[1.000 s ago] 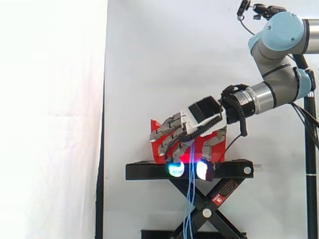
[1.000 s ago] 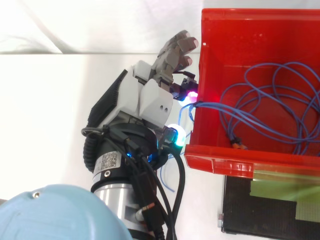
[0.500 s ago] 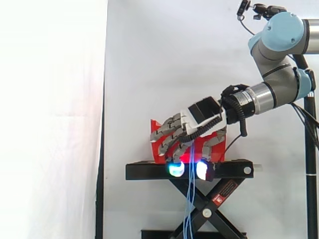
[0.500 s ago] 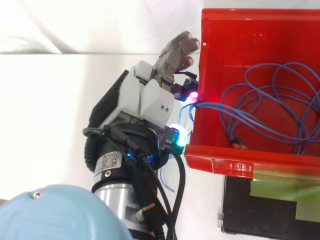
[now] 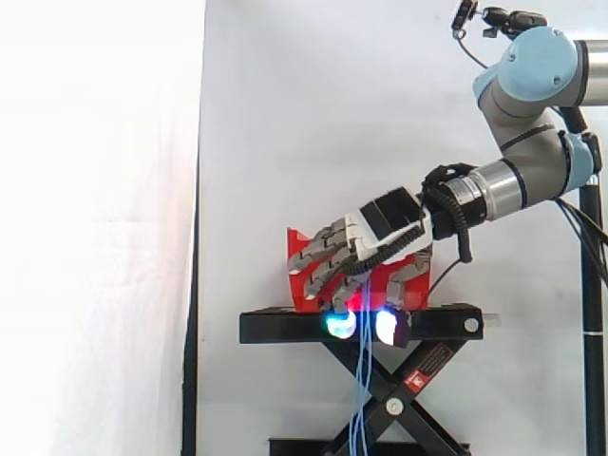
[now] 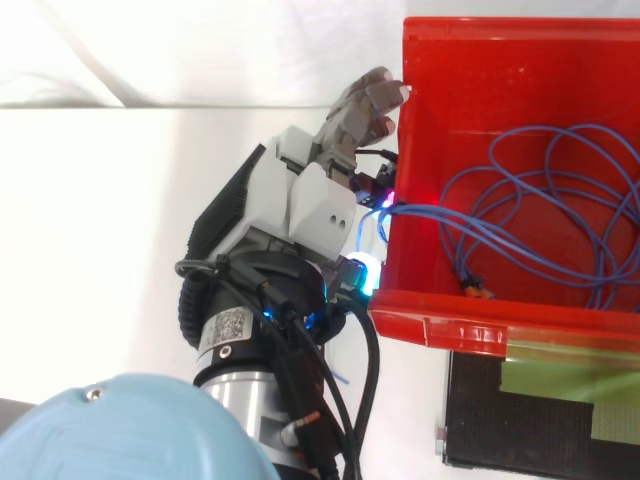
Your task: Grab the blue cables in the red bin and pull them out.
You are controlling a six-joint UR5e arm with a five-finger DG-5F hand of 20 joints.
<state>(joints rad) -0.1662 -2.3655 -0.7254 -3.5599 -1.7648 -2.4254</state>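
Note:
The red bin [image 6: 440, 328] holds loose loops of blue cables [image 6: 520, 225]. A few strands cross its left wall and run under my hand [image 6: 315, 200], which is pressed against the outside of that wall. In the side view the hand [image 5: 380, 224] hangs in front of the red bin [image 5: 298, 285] with its fingers curled downward. Two glowing fingertips [image 5: 340, 326] sit at the stand's top edge, one on either side of the strands. Below them the blue cables [image 5: 359, 399] hang straight down past the stand. The hand is shut on these strands.
The bin rests on a black scissor stand [image 5: 285, 328] before a white curtain. Beside the bin's near wall lies a black plate with green tape [image 6: 540, 410]. The arm comes in from the right, above the stand.
The hand has shifted slightly closer to the bin wall. The cables in the bin lie as before.

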